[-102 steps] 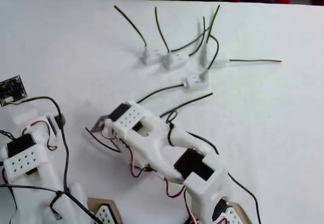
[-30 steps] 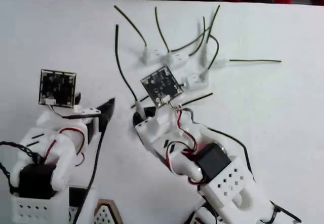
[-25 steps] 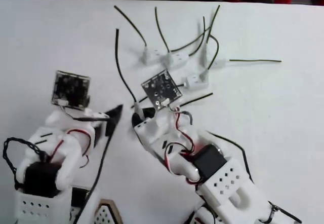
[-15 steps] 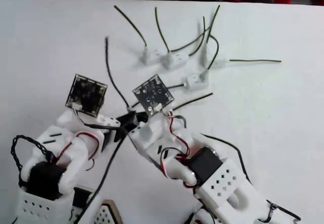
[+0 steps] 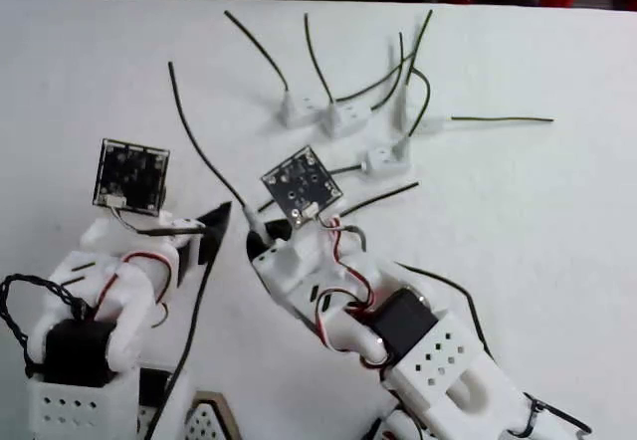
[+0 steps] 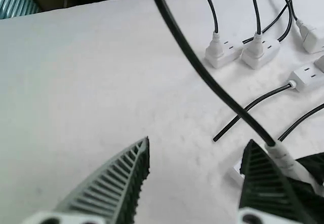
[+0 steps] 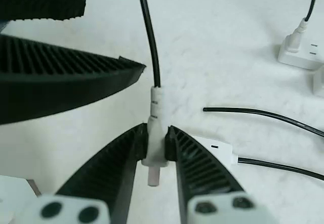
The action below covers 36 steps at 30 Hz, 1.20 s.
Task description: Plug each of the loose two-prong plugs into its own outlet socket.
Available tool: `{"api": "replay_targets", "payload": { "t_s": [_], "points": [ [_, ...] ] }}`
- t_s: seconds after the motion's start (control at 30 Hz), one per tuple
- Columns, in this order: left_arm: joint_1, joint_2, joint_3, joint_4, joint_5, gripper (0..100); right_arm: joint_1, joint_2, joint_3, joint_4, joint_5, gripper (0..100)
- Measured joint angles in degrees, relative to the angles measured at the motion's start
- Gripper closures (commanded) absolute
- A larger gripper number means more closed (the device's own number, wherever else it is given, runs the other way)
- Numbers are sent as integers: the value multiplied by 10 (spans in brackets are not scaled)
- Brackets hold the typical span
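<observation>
My right gripper (image 7: 157,133) is shut on a white two-prong plug (image 7: 155,155), prongs pointing down just above the table. Its black cord (image 5: 199,141) rises and leans to the far left. Under that gripper lies a white outlet socket (image 7: 216,146) with its own cord. In the high view the right gripper (image 5: 261,236) sits mid-table. My left gripper (image 6: 197,143) stands open just left of it, and the cord (image 6: 202,72) crosses in front of it. Several white outlet blocks (image 5: 346,116) with cords lie farther back.
A loose black cord (image 5: 378,199) runs to the right of my right arm. The outlet blocks cluster at the back centre, one nearer (image 5: 383,161). Open white table (image 5: 100,82) lies to the left and at the far right.
My left gripper closed in beside the right gripper half a second ago, then drew back to the left. The held plug's cord has swung further left. The right gripper stays shut on the plug.
</observation>
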Motion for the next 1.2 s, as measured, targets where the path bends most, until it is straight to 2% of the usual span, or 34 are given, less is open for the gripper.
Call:
{"api": "replay_targets", "payload": {
  "t_s": [0.33,0.63,0.9,1.0,1.07,1.2],
  "points": [
    [3,1,79,-91,0,714,-13,-59,19,6,0,981],
    [85,0,49,-47,-1,714,-40,-60,37,7,-1,981],
    [91,0,44,-33,-2,714,-41,-61,56,5,-1,981],
    [68,1,44,-33,-1,714,-32,-60,82,-14,-1,981],
    [26,1,44,-33,4,714,-8,-59,100,-38,-1,981],
    [-55,1,44,-33,56,714,6,-9,121,-100,-1,981]
  ]
}}
